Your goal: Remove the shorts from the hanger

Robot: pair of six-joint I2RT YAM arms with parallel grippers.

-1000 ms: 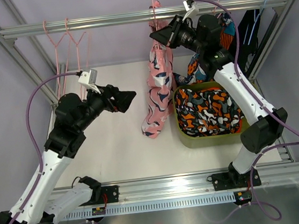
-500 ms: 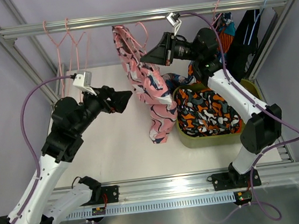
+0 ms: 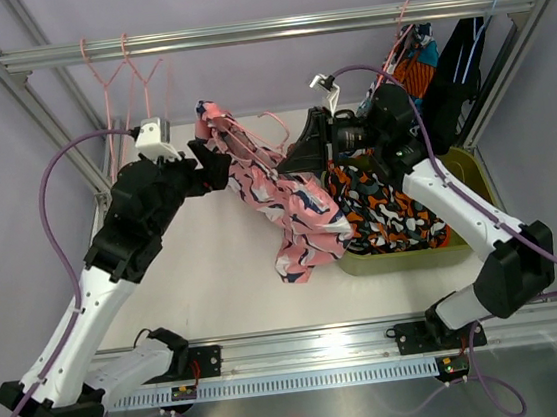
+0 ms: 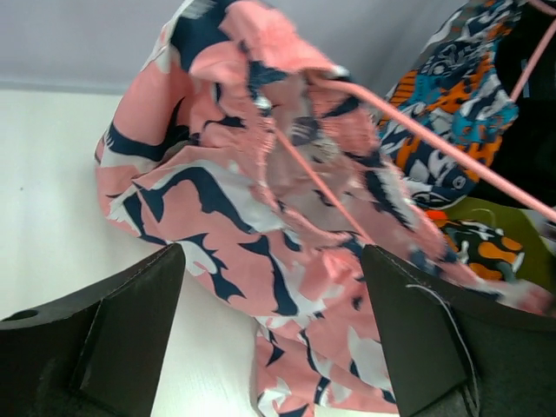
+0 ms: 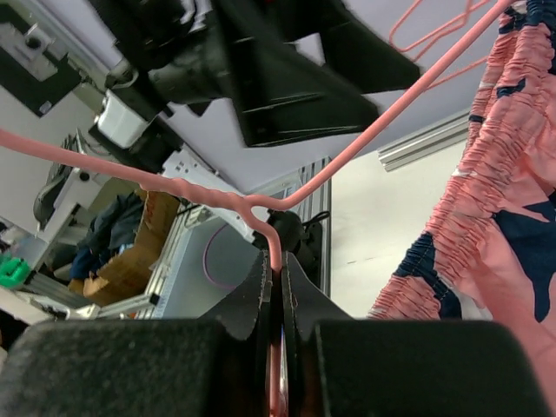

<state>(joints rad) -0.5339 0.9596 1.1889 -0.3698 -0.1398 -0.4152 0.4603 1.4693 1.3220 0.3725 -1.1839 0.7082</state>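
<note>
partway through: pink printed shorts (image 3: 279, 196) still on pink hanger (image 5: 200, 194) just left of green bin (image 3: 405, 258), right gripper (image 5: 276, 261) clamped tight on hanger neck, left gripper (image 4: 269, 265) wide open just short of the fabric, gripping nothing; camouflage pair (image 3: 389, 206) already in bin, teal-print pair (image 3: 415, 60) and black pair (image 3: 463, 57) behind bin left hanging.

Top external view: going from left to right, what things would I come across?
Bare pink hangers → left gripper → pink printed shorts → camouflage shorts → black shorts.
</note>
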